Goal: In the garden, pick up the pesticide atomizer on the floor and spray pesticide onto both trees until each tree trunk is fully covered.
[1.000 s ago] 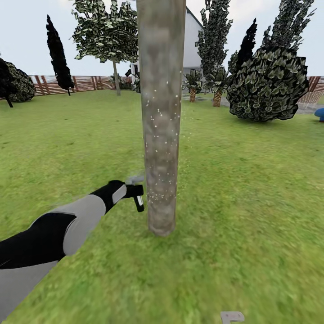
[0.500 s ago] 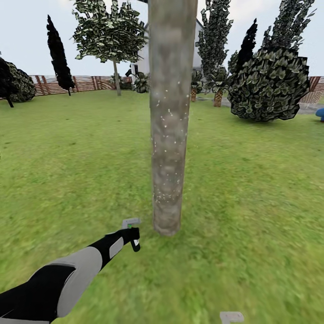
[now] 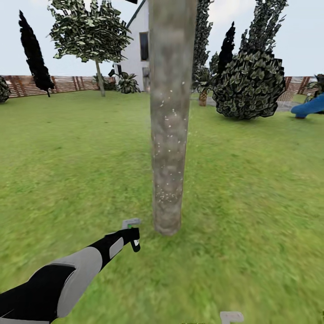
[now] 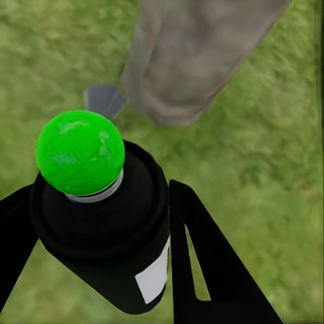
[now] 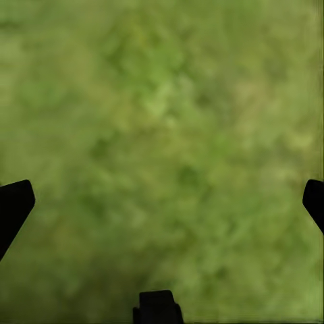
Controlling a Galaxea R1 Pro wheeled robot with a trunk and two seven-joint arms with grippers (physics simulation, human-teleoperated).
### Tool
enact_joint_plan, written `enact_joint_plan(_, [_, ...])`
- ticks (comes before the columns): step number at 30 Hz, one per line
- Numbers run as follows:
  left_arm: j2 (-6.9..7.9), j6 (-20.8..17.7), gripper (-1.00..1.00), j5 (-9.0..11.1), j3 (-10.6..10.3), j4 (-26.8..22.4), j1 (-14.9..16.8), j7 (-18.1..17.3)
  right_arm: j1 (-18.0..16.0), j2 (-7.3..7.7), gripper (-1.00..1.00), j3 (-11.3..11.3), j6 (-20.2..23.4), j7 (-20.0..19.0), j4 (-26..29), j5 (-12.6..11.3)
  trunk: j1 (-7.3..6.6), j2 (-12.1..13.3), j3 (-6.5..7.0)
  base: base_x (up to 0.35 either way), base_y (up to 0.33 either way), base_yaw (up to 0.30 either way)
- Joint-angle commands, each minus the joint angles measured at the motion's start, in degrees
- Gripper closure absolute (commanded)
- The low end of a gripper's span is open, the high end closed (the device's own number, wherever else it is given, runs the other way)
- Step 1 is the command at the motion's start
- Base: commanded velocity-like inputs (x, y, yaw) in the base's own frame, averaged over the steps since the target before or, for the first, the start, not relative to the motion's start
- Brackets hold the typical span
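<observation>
The near tree trunk (image 3: 168, 135), a grey-brown column dotted with white specks, rises from the lawn in the middle of the head view. My left gripper (image 3: 134, 237) hangs low beside its base and is shut on the pesticide atomizer (image 3: 131, 223). In the left wrist view the atomizer (image 4: 108, 229) is a black bottle with a green round top and a whitish label, clamped between both fingers (image 4: 202, 263), with the trunk base (image 4: 196, 54) just beyond it. The second tree (image 3: 100, 76) stands far off at the back left. My right gripper (image 5: 162, 196) is open over bare grass.
Lawn (image 3: 252, 189) spreads all around the trunk. A brown slatted fence (image 3: 67, 83) runs along the back, with a white house (image 3: 139, 49) behind the trunk. A big dark bush (image 3: 249, 85) and a blue slide (image 3: 310, 105) lie at the back right.
My left gripper has dropped with the atomizer from beside the lower trunk to near its base. The head camera has then turned, sliding the background leftward.
</observation>
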State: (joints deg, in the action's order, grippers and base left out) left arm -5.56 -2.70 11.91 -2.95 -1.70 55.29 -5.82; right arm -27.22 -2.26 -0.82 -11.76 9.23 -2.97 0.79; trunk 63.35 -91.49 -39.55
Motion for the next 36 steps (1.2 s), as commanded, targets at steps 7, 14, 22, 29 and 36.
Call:
enact_joint_plan(7, [0.05, -0.28, 1.0, 0.57, -0.3, -0.12, 0.0, -0.17, -0.12, -0.03, -1.0, -0.06, -0.41, 0.26, -0.28, 0.12, -0.01, -0.02, -0.05, 0.0, 0.35, -0.297])
enact_joint_plan(14, [0.04, -0.28, 1.0, 0.57, -0.3, -0.13, 0.0, -0.16, -0.12, -0.03, -1.0, -0.06, -0.45, 0.26, -0.28, 0.1, -0.01, -0.02, -0.05, 0.0, 0.35, -0.297])
enact_joint_plan(22, [0.11, -0.28, 1.0, 0.57, -0.3, -0.1, 0.0, -0.16, -0.12, -0.03, -1.0, -0.06, -0.45, 0.26, -0.28, 0.15, -0.01, -0.02, -0.05, 0.0, 0.35, -0.288])
enact_joint_plan(29, [0.03, -0.28, 1.0, 0.57, -0.32, -0.14, -0.32, -0.18, -0.12, -0.06, -1.0, -0.11, -0.51, 0.26, -0.27, 0.04, -0.01, -0.02, -0.05, 0.0, 0.35, -0.083])
enact_joint_plan(36, [0.03, -0.28, 1.0, 0.57, -0.31, -0.14, -0.35, -0.21, 0.03, -0.21, -1.0, 0.06, -5.17, 0.26, -0.28, 0.12, -0.01, -0.02, -0.05, 0.0, 0.35, -0.042])
